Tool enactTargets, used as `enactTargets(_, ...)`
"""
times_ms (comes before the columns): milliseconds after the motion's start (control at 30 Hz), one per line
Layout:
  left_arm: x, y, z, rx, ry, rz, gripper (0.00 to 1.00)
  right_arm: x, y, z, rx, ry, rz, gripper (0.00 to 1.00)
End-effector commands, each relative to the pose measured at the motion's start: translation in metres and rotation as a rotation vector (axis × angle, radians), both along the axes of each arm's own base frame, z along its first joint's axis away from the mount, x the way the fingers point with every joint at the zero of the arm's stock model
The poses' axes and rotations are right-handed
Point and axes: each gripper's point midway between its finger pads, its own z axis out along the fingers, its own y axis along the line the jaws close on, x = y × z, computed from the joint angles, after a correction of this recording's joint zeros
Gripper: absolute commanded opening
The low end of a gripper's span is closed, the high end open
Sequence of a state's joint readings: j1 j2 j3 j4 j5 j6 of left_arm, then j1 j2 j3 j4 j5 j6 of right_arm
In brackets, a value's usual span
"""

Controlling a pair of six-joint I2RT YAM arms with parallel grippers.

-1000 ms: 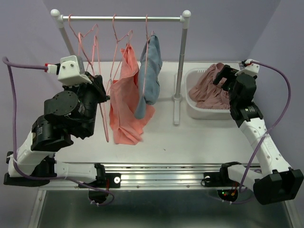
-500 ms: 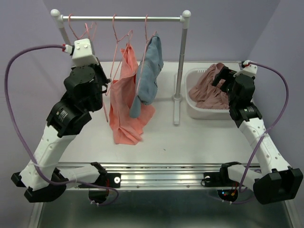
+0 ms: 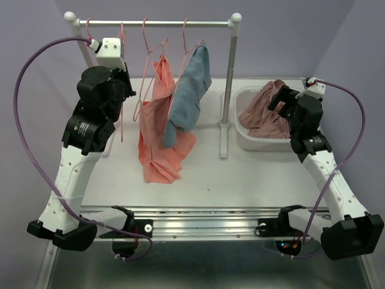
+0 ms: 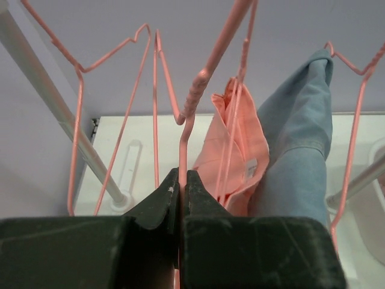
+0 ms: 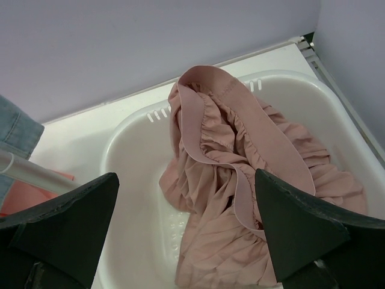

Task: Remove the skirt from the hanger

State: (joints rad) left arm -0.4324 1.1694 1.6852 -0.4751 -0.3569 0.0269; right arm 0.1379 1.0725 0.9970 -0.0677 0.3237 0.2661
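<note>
A dusty-pink skirt (image 3: 264, 114) lies crumpled in the white basin (image 3: 240, 141) at the right, off any hanger. My right gripper (image 3: 280, 96) hovers open just above it; in the right wrist view the skirt (image 5: 240, 156) fills the basin (image 5: 132, 144) between my spread jaws (image 5: 186, 180). My left gripper (image 3: 122, 87) is raised at the rack's left end, shut on the wire of an empty pink hanger (image 3: 121, 120). The left wrist view shows the jaws (image 4: 182, 174) pinching that hanger (image 4: 189, 102).
A coral garment (image 3: 157, 138) and a blue garment (image 3: 189, 96) hang on pink hangers from the white rail (image 3: 156, 23). The rack's right post (image 3: 228, 90) stands between them and the basin. One more empty pink hanger hangs at the rail's left.
My left arm has come down and swung back toward the rail's left end, carrying the empty hanger. The blue garment has swayed a little. The right arm has barely moved.
</note>
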Motion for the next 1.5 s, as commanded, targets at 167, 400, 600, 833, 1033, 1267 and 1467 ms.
enactTargets(167, 0.028, 0.027, 0.045, 0.096, -0.121, -0.063, 0.0, -0.006, -0.001, 0.019, 0.012, -0.069, -0.002, 1.0)
enactTargets(400, 0.059, 0.022, 0.054, 0.071, -0.133, -0.124, 0.0, -0.007, -0.005, 0.019, 0.001, -0.071, -0.019, 1.0)
enactTargets(600, 0.085, 0.022, 0.048, 0.016, -0.113, -0.15, 0.0, -0.008, -0.01, 0.018, -0.008, -0.067, -0.049, 1.0)
enactTargets(833, 0.11, 0.046, 0.035, -0.034, -0.087, -0.083, 0.0, -0.009, -0.012, 0.017, -0.01, -0.066, -0.059, 1.0)
enactTargets(1033, 0.119, 0.051, 0.0, -0.05, -0.029, -0.053, 0.0, -0.01, -0.013, 0.017, -0.01, -0.067, -0.063, 1.0)
enactTargets(1267, 0.12, 0.058, -0.019, -0.059, 0.003, -0.03, 0.0, -0.011, -0.011, 0.019, -0.005, -0.069, -0.051, 1.0)
enactTargets(1467, 0.119, 0.061, -0.023, -0.094, 0.029, -0.015, 0.04, -0.013, -0.011, 0.021, -0.001, -0.077, -0.05, 1.0)
